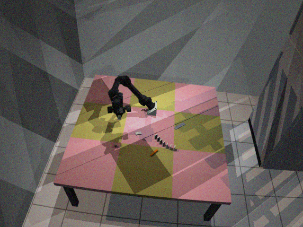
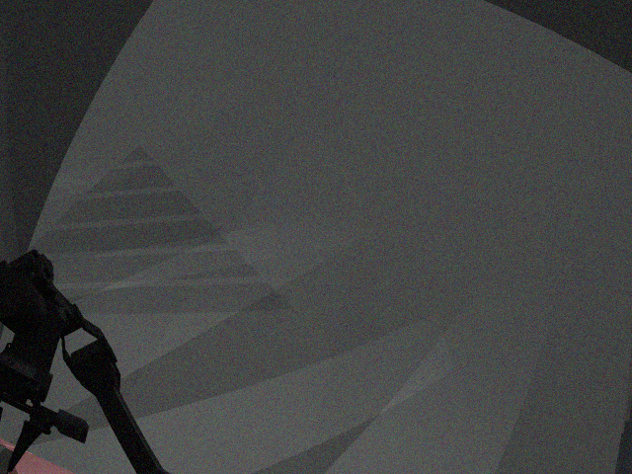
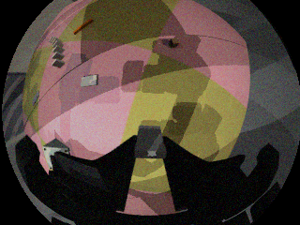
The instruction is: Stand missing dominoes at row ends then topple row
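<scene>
A row of several dark dominoes (image 1: 164, 143) (image 3: 58, 52) stands right of the table's middle. A pale grey domino (image 1: 138, 133) (image 3: 89, 79) lies flat to the left of the row. My gripper (image 1: 119, 115) (image 3: 149, 139) is over the left part of the table, near the arm's base, pointing down a little above the top. It is shut on a grey domino (image 3: 150, 137), which shows between the fingertips in the wrist view. In the exterior view only the dark arm (image 2: 97, 372) shows at the lower left.
A flat grey bar (image 1: 179, 126) lies behind the row. An orange stick (image 1: 154, 152) (image 3: 82, 25) lies in front of it. A small dark object (image 1: 115, 145) (image 3: 171, 43) sits on the table left of centre. The arm's base (image 1: 152, 109) stands at the back middle.
</scene>
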`<state>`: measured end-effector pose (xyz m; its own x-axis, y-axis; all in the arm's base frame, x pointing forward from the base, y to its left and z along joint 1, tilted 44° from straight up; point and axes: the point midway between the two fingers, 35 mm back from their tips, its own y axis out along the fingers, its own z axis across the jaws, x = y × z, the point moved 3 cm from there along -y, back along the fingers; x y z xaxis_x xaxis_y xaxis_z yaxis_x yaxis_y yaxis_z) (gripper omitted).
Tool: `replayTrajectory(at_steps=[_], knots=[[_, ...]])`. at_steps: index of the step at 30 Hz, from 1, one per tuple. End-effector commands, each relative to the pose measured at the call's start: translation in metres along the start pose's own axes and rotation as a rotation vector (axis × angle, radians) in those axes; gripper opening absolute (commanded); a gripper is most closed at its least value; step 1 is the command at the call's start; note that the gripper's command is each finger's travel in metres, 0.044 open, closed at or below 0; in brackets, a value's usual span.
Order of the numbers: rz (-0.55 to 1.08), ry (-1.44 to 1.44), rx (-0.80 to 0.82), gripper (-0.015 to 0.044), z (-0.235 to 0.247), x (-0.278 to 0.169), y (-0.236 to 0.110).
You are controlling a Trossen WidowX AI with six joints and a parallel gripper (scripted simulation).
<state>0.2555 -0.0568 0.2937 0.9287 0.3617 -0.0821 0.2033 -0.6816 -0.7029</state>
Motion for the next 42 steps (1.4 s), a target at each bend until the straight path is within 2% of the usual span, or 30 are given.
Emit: replayTrajectory(at_steps=[1, 5, 11, 18, 24, 30, 42], knots=[[-0.023, -0.007, -0.014, 0.0107, -0.001, -0.006, -0.023], [-0.028, -0.012, -0.003, 0.0107, 0.004, 0.001, -0.022], [-0.037, -0.083, 0.081, 0.0107, 0.065, 0.062, -0.018], [0.03, -0.279, 0.122, 0.0107, 0.168, 0.118, -0.019], [0.1, -0.421, 0.106, 0.0107, 0.259, 0.134, -0.019], [0.106, -0.431, 0.103, 0.0107, 0.266, 0.135, -0.016], [0.104, -0.435, 0.096, 0.0107, 0.27, 0.135, 0.037]])
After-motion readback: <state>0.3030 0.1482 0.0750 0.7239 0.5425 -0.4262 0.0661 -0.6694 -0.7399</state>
